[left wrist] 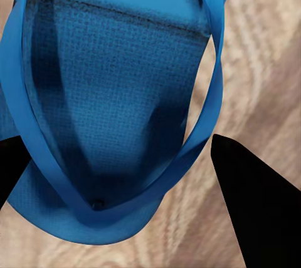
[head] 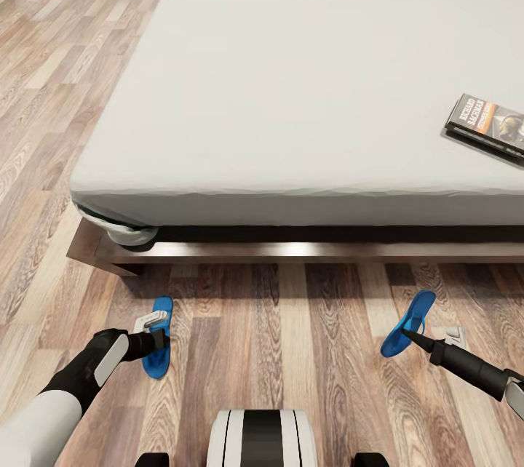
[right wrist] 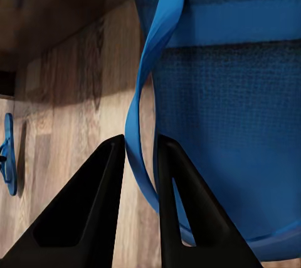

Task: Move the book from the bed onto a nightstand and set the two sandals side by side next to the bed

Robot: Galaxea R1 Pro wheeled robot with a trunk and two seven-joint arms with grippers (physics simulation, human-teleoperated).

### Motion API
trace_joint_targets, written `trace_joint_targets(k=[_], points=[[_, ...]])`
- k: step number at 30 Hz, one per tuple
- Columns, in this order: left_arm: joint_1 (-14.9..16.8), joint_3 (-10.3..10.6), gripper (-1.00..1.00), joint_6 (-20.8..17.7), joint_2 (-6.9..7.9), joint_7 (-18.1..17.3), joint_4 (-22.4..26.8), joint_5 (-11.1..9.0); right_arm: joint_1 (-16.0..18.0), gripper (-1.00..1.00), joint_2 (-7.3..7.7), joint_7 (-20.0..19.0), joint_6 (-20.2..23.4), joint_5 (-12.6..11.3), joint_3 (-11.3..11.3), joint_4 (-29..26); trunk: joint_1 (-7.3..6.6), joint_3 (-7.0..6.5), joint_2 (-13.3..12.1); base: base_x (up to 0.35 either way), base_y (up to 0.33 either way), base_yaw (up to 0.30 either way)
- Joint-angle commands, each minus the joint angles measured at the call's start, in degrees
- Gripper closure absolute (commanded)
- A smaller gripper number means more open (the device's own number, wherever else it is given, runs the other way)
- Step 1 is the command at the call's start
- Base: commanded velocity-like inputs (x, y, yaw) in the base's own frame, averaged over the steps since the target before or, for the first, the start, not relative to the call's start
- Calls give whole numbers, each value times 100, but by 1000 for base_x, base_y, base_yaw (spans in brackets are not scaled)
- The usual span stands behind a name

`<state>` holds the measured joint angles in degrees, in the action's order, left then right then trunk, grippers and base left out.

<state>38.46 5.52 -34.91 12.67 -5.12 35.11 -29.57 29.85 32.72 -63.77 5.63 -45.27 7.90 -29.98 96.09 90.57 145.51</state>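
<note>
Blue sandals are well apart in front of the bed [head: 291, 125]. Our left tool [left wrist: 119, 155] hangs spread over the left sandal [head: 158, 340], its fingers [left wrist: 251, 205] either side of the strap. Our right tool [right wrist: 141, 155] pinches the strap of the right sandal [head: 407, 321], which tilts up. We see the book [head: 486, 124] lying on the mattress near its right edge.
</note>
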Motion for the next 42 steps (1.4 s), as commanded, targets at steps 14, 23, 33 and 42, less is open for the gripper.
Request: trace_joint_targets(k=[14, 23, 33, 42], points=[[2, 11, 100, -16, 7, -16, 5, 12, 4, 100, 6, -13, 61, -61, 29, 1, -1, 3, 1, 0, 0, 0], [-2, 10, 100, -17, 7, -15, 5, 12, 4, 100, 7, -13, 61, -61, 28, 1, -1, 3, 1, 0, 0, 0], [0, 10, 100, -19, 7, -8, 5, 12, 4, 100, 6, -13, 61, -61, 30, 1, -1, 3, 1, 0, 0, 0], [0, 3, 100, -18, 15, -9, 5, 12, 3, 100, 6, -13, 61, -61, 33, 1, -1, 3, 1, 0, 59, 0]])
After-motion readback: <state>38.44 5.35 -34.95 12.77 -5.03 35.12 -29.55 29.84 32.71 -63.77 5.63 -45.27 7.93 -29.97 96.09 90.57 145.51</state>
